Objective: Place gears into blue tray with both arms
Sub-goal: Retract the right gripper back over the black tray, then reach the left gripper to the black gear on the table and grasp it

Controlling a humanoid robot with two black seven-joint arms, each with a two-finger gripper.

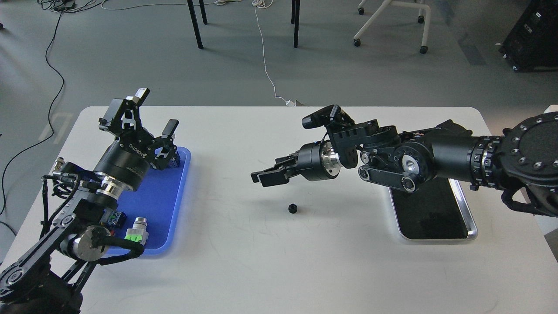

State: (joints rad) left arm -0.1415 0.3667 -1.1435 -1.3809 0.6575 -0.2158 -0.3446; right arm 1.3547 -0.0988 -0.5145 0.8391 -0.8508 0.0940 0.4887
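Observation:
One small black gear [293, 209] lies on the white table, mid-way between the two trays. My right gripper [268, 174] hangs just above and to the left of it, fingers pointing left, open and holding nothing. The blue tray [168, 192] sits at the table's left. Over its far end my left gripper [156, 111] is raised and tilted upward, open and empty.
A green-lit push-button [137, 232] and a small dark part [116, 216] sit at the blue tray's near end. A black-bottomed, silver-rimmed metal tray [468, 222] lies at the right, partly under my right arm. Chair legs and cables are on the floor beyond the table.

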